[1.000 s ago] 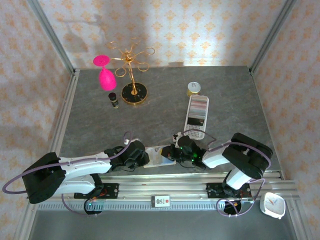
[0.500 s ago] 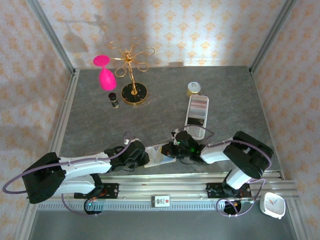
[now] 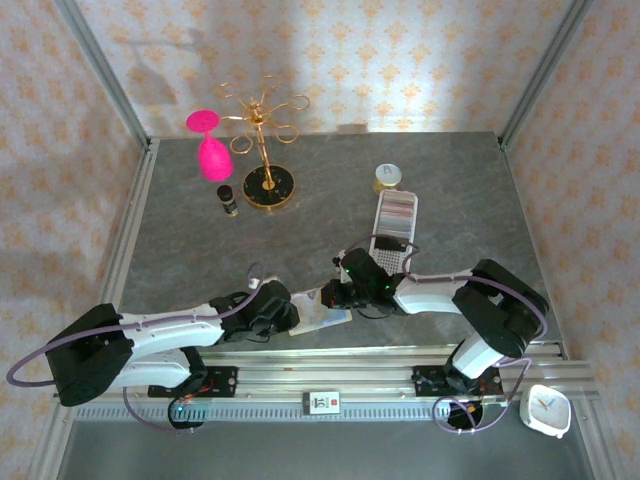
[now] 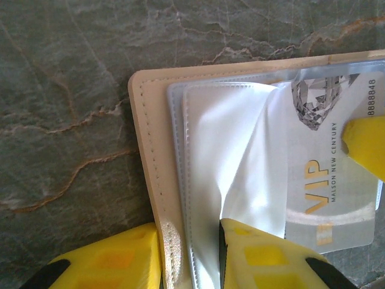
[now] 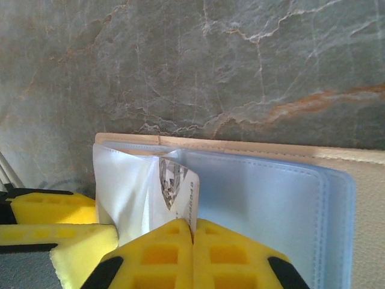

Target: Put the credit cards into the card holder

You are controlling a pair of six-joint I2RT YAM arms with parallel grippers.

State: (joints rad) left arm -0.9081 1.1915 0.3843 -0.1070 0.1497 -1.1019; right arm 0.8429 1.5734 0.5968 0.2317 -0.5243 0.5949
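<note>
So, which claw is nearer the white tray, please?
Right. In the top view, the right claw is below-left of the tray; the left claw is farther left, at the wallet.

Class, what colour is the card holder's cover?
The card holder is beige-cream, clearest in the left wrist view.

The card holder lies opened on the table near the front edge, midway between the two arms. The left gripper is at the holder's left edge, with its fingers either side of that edge. The right gripper is at the holder's rear right and pinches a credit card that sits partly within the holder's sleeves. Just behind the right gripper lies a tray, and behind the tray a jar. A rack stands at rear left, with a bottle just to its left and a goblet behind the bottle. A clock lies off the table, front right.
</note>
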